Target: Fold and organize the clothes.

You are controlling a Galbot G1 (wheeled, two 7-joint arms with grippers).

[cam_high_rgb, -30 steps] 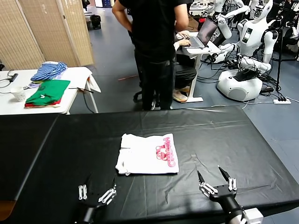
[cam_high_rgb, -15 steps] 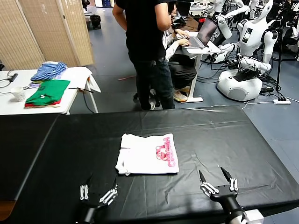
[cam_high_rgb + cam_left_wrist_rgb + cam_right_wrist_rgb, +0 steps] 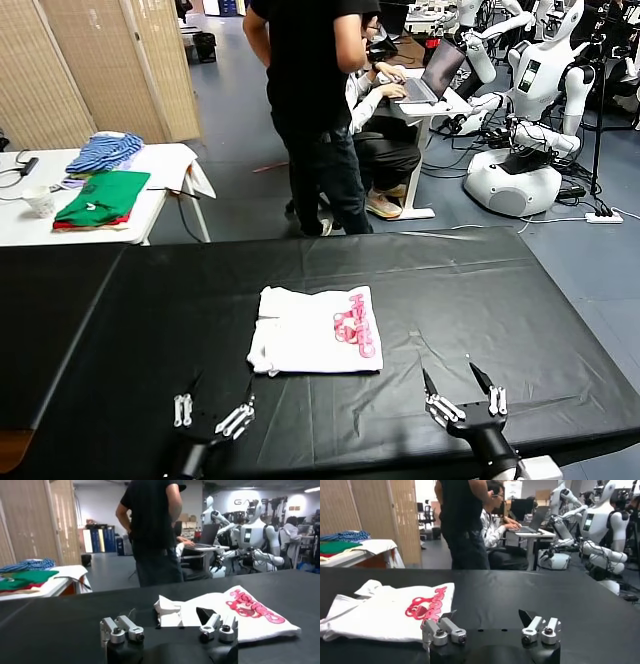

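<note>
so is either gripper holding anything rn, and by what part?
Nothing held. Left gripper and right gripper both hover open and empty near the table's front edge, apart from the folded white T-shirt.

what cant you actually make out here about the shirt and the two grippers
- T-shirt, head view: folded, so the layers underneath and any print on the hidden side are covered by its own top layer.
- T-shirt, left wrist view: a finger of the left gripper hides part of its near edge.
- Left gripper and right gripper, head view: open; arms cut off by the bottom edge.
</note>
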